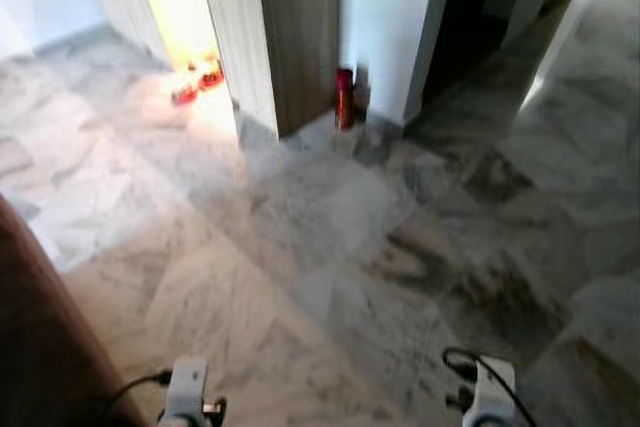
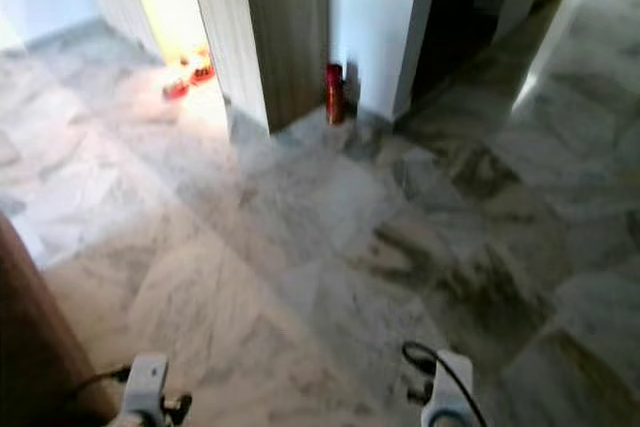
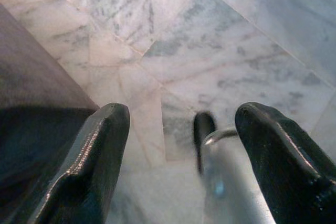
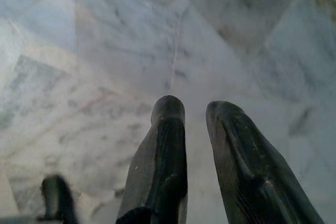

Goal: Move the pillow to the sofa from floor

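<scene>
Left gripper (image 3: 181, 145) hung over the marble floor (image 3: 220, 51), its two black fingers (image 3: 89, 166) spread wide apart.

Nothing sat between the fingers. Beside one finger lay a dark brown surface (image 3: 31, 77), its straight edge running across the pale veined tiles. Between the fingers, lower down, a blurred silver and black part (image 3: 210, 145) of the robot showed against the floor.

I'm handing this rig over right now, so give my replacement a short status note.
Left gripper: fingers wide apart, holding nothing, over the grey-white marble floor.
Right gripper: fingers slightly apart, nothing between them, arm hanging low.
A dark brown furniture edge sits at the robot's left; I cannot tell whether it is the sofa.
A red cylindrical canister stands by the wall.
Done: nothing evident.
Left: find pillow, lift it, place it.
</scene>
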Motion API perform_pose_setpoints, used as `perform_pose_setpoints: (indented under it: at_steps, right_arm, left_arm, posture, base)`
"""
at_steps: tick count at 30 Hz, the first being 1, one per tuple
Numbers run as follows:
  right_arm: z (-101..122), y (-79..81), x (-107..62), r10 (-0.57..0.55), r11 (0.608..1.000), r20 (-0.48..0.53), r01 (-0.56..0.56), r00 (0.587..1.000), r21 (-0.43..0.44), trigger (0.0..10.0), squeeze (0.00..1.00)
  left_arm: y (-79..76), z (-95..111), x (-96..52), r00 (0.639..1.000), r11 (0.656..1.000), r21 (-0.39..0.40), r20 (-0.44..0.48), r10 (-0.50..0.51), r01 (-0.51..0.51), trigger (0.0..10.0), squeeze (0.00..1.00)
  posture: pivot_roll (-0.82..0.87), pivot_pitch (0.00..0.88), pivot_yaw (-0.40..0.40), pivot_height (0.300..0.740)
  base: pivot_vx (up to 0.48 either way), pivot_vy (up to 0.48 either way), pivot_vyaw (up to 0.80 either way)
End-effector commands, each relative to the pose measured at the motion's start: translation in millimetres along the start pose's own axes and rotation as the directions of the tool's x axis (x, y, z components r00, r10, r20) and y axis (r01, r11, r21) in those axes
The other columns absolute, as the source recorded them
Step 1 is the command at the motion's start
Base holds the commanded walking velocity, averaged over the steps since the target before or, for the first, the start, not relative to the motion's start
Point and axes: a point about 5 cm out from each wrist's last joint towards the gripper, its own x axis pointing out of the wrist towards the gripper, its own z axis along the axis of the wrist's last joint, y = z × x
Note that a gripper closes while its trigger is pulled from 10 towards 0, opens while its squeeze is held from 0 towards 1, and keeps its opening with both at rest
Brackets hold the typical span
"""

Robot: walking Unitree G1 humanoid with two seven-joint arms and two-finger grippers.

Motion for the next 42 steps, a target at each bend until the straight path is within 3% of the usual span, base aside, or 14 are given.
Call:
perform_pose_setpoints:
  at_steps: [1,30,42]
  right_arm:
    - [-1.1,9.5,-0.3,0.027,1.000,-0.002,-0.027,1.000,-0.002,10.0,0.00]
    - [1.1,8.8,0.3,0.037,0.999,-0.001,-0.037,0.999,-0.014,10.0,0.00]
    - [1.9,8.2,0.5,0.036,0.999,0.000,-0.036,0.999,-0.022,10.0,0.00]
  left_arm:
    - [7.8,-8.8,-2.3,0.999,1.000,0.002,-0.034,0.021,-0.021,10.0,0.00]
    - [8.5,-7.7,-2.2,0.999,1.000,-0.004,-0.027,0.022,-0.022,10.0,0.00]
    - [8.8,-5.9,-1.8,1.000,1.000,-0.018,-0.022,0.022,-0.022,10.0,0.00]
  posture:
    - [0.03,0.022,-0.001,0.740]
    - [0.03,0.045,-0.014,0.740]
    - [0.03,0.041,-0.016,0.740]
  base:
    - [0.281,0.000,0.00]
    - [0.283,0.000,0.00]
    - [0.000,0.000,0.00]
